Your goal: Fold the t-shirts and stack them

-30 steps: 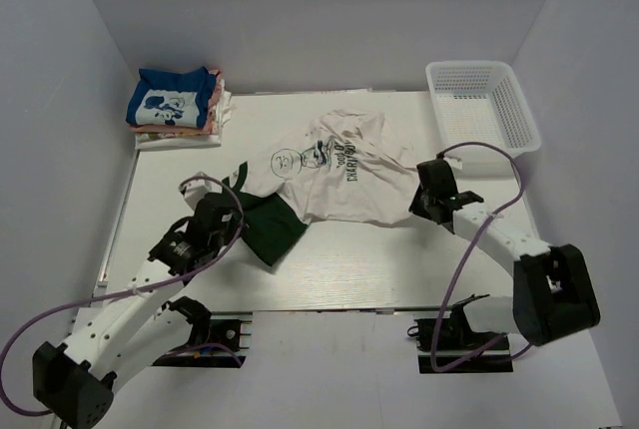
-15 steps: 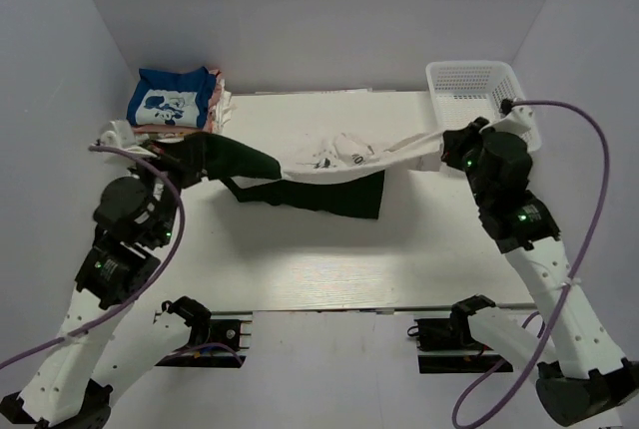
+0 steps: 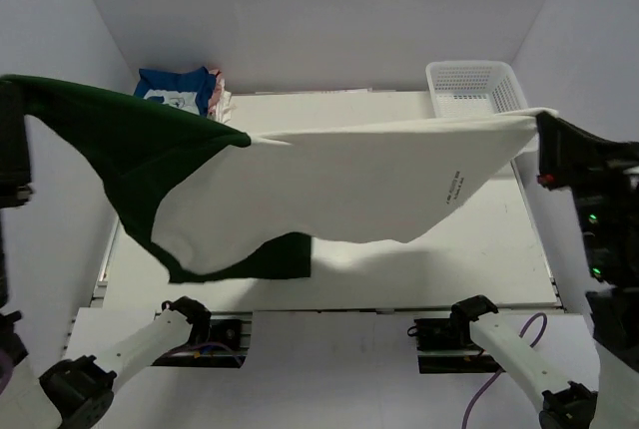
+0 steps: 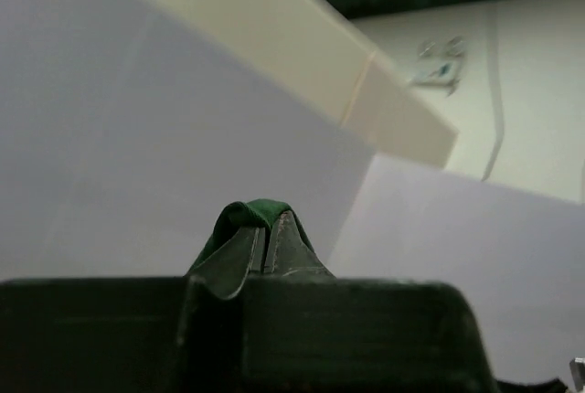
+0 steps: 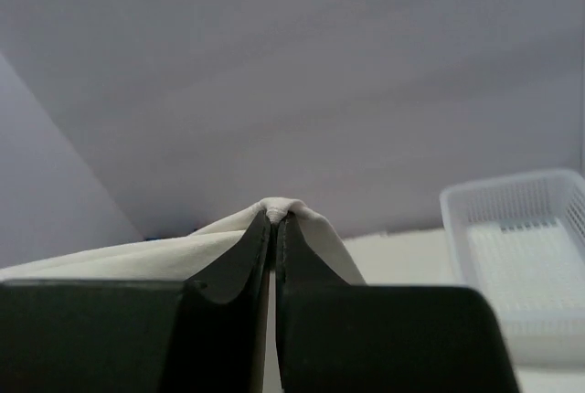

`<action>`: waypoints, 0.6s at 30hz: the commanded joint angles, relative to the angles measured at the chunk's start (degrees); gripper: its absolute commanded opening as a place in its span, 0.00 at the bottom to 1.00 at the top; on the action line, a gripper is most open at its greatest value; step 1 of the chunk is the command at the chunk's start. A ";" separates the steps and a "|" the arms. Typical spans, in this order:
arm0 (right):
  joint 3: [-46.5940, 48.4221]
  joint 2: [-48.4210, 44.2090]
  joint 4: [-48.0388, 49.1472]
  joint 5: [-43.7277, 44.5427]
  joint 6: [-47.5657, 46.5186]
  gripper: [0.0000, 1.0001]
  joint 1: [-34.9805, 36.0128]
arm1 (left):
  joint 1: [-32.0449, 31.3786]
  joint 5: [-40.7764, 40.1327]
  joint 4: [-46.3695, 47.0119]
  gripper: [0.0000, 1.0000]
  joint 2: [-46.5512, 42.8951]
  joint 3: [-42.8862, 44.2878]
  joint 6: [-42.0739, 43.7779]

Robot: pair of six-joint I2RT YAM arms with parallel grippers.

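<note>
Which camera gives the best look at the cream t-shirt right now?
Top external: the cream t-shirt hangs spread in the air, almost wholly visible. Right wrist shows only a fold pinched in the right claw. Left wrist shows just a bit of its dark green part, gripped by the left claw.

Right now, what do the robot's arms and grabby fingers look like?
The left arm and right arm are white tubes with black joints. A thin purple cable loops beside the right one. The left gripper and right gripper are black, with narrow tapering fingers. Green and red lights glow on the right arm's black housing.
</note>
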 commanded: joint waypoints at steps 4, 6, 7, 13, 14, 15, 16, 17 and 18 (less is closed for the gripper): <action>7.12 -3.88 -1.98 -5.26 -2.24 0.00 -0.12 | 0.11 8.47 -1.35 0.00 9.99 18.96 4.12; 6.68 -4.33 -1.72 -6.50 -1.71 0.00 -0.21 | 0.11 8.48 -0.31 0.00 10.70 18.45 4.12; 6.42 -4.24 -1.80 -6.50 -1.71 0.00 -0.12 | 0.11 7.09 0.57 0.00 10.70 17.40 4.12; -1.22 1.73 0.82 -1.15 -0.40 0.00 -0.03 | 0.11 -5.37 16.55 0.00 11.22 -2.97 13.83; -5.67 2.17 2.66 -0.53 -0.31 0.00 0.05 | -0.67 -8.89 18.40 0.00 12.53 -5.53 15.09; -7.19 4.70 3.46 1.83 -0.04 0.00 -0.03 | -0.68 -16.75 19.81 0.00 14.29 -7.99 15.97; -8.69 5.68 5.73 2.81 0.57 0.00 0.05 | -0.16 -19.79 20.61 0.00 16.48 -8.88 19.11; -13.31 6.74 6.71 3.25 1.36 0.00 -0.12 | 0.54 -21.48 20.62 0.00 21.11 -10.37 19.67; -16.49 10.23 8.46 3.95 1.45 0.00 -0.04 | 0.55 -23.93 23.06 0.00 23.42 -11.60 22.28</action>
